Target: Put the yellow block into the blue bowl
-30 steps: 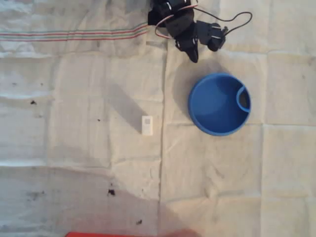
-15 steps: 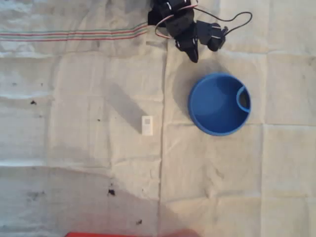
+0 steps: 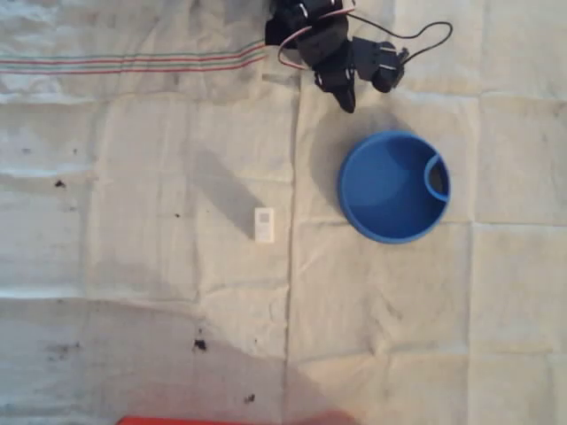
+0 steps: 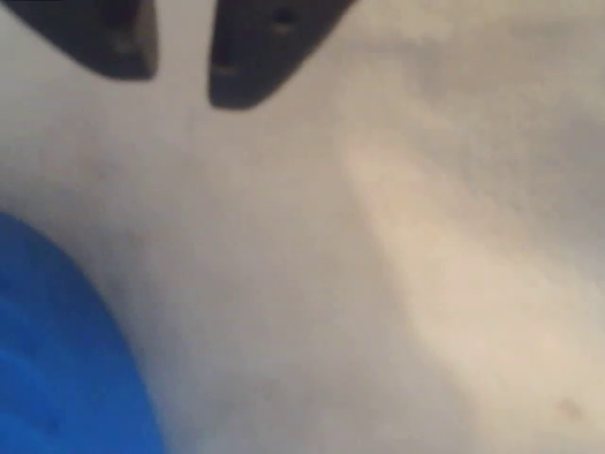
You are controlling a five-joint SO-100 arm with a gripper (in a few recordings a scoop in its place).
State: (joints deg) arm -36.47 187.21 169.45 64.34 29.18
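Overhead first: the yellow block (image 3: pixel 264 224) lies on the cloth-covered desk (image 3: pixel 133 266), nearly white from above, left of the blue bowl (image 3: pixel 393 187) and well apart from it. The bowl is empty, its small rim loop on the right side. The black arm is folded at the top edge, its end effector (image 3: pixel 346 99) pointing down toward the bowl's upper-left rim, just short of it, holding nothing. A red strip (image 3: pixel 177 421) shows at the bottom edge. Wrist view: the two dark fingers sit at the top of frame, the end effector (image 4: pixel 182 71) narrowly parted with only bare cloth showing through the gap; the bowl's blue wall (image 4: pixel 57 359) fills the lower-left corner, blurred. Judgement: the task is at its start, the approach to the block not yet made. The next move calls for reaching out and to the left in the overhead view, widening the fingers and coming down astride the block's narrow width.
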